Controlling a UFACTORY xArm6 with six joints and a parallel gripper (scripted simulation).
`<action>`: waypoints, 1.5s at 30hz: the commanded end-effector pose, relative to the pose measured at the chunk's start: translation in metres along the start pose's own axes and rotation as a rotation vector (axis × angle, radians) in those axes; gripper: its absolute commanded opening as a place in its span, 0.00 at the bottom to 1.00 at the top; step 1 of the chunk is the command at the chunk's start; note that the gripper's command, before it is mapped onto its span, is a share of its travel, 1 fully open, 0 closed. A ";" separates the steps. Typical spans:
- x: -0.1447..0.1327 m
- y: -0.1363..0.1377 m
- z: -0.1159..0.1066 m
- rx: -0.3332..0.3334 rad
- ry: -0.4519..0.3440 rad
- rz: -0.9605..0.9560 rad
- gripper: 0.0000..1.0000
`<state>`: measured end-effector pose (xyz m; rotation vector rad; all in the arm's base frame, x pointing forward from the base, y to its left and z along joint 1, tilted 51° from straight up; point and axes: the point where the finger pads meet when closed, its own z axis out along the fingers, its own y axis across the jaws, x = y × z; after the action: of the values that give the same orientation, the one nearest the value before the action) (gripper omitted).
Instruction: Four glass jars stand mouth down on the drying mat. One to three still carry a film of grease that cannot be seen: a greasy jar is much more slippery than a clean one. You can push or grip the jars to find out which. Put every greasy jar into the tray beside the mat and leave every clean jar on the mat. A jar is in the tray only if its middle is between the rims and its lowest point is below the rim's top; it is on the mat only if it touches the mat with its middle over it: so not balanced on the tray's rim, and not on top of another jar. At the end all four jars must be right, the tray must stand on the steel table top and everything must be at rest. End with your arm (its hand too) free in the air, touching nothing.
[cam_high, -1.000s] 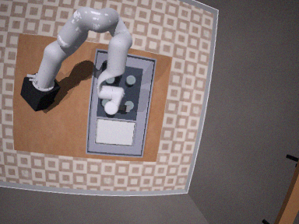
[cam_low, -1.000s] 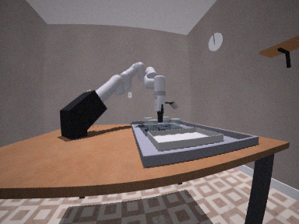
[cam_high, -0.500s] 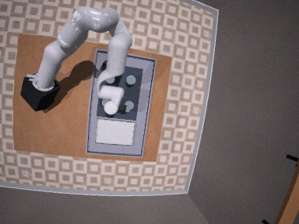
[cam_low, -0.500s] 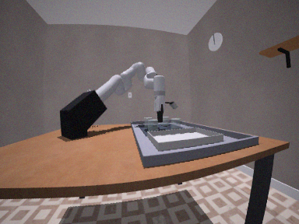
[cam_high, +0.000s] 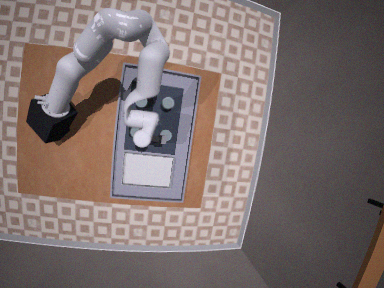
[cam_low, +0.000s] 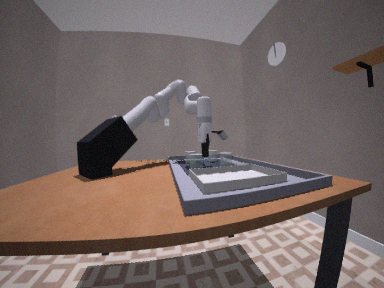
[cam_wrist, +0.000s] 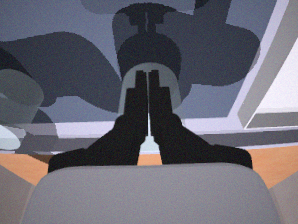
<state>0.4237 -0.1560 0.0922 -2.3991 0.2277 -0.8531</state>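
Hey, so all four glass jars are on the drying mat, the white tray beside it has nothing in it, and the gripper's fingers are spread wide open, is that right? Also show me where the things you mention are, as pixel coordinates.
Not quite: the gripper (cam_wrist: 148, 85) is shut, its fingers together, as the wrist view shows. The rest stands.

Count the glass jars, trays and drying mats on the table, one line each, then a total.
Glass jars: 4
Tray: 1
Drying mat: 1
Total: 6
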 end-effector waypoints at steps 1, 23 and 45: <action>0.000 0.000 -0.001 -0.002 0.002 -0.001 0.00; -0.002 0.000 -0.003 -0.002 0.002 -0.001 0.00; -0.005 0.000 -0.005 -0.002 0.002 -0.001 0.00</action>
<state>0.4169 -0.1561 0.0921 -2.3991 0.2277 -0.8531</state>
